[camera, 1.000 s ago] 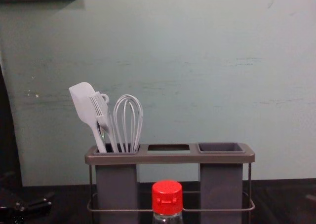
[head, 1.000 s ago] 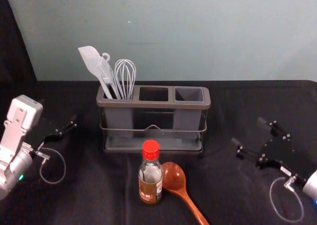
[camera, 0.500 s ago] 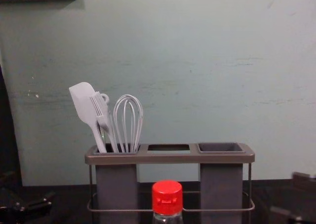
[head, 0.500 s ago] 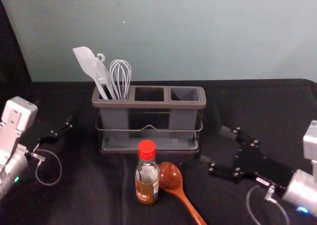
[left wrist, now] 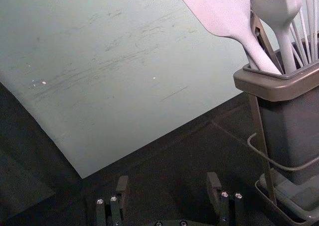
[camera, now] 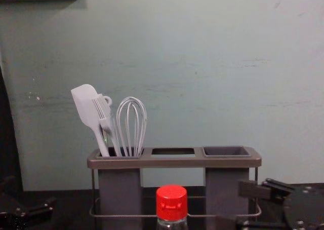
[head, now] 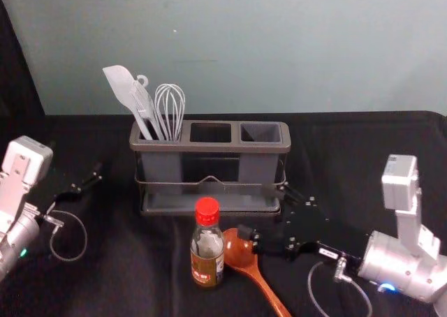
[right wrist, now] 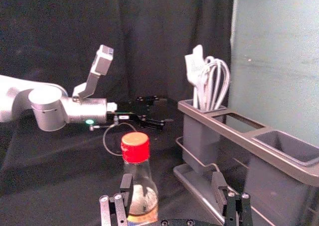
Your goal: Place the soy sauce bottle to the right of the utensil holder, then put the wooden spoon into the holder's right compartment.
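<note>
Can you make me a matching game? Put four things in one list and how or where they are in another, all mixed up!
1. bottle
2. spoon
3. whisk
4. right gripper

A. in the left side of the holder
B. open, holding nothing
C. standing up, red cap
D. brown, lying down

Pairs: 1-C, 2-D, 3-A, 4-B

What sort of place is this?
Probably a robotics lab or test area, not a working kitchen: two robot arms flank a few kitchen things, a utensil holder, a soy sauce bottle and a wooden spoon, on black cloth.
</note>
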